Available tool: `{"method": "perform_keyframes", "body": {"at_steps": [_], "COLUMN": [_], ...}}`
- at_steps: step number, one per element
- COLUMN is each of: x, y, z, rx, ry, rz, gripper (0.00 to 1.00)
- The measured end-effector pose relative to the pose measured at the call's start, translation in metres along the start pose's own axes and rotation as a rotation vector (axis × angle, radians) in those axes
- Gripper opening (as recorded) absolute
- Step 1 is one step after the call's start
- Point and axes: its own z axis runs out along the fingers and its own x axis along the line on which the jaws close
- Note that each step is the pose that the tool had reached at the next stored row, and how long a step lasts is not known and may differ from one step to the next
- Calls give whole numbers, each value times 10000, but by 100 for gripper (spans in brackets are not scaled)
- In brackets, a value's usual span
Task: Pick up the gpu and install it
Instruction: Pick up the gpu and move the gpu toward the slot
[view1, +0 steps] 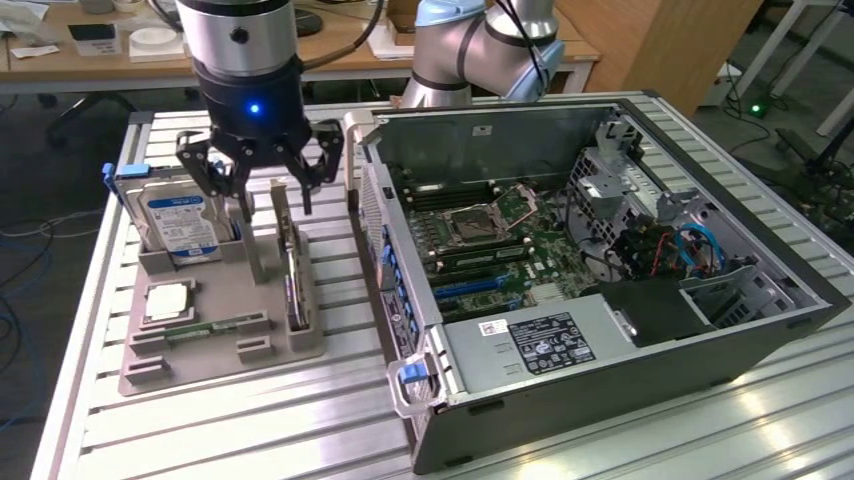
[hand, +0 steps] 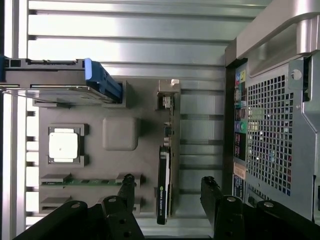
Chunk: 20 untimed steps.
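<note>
Hovering right above the gpu (view1: 291, 270), the gripper (view1: 274, 205) has its jaws spread wide and is gripping nothing. The gpu stands on its long edge in a slot of a grey holder tray (view1: 254, 290), directly beneath the gripper. In the wrist view the card (hand: 163, 170) runs edge-on between the two black fingers (hand: 127, 187), with a gap on each side, so the gripper (hand: 168, 179) straddles it without touching. Black cooler faces one finger, green board edge runs away from the gripper, and the metal bracket end is farthest off.

Beyond one finger, on the same tray: a hard drive (view1: 180, 222) with a blue-white label standing upright in its slot (hand: 55, 87), a square silver processor (view1: 166, 300) lying flat in a recess (hand: 63, 146), and a narrow green memory stick (view1: 207, 328) in a slot close to that finger (hand: 90, 181).

Beyond the other finger, just beside the tray, an open computer case (view1: 467, 140) lies on its side, motherboard exposed; its perforated rear panel (hand: 270, 140) faces the gripper. Everything sits on a slatted aluminium table (view1: 267, 420), and the slats (hand: 125, 30) pass under the tray.
</note>
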Motion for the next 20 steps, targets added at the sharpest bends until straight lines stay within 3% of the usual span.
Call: {"method": "perform_keyframes", "body": {"at_steps": [20], "x": [1], "y": [-20], "z": [117], "rx": [-119], "ry": [0], "rz": [1], "gripper": [65]}}
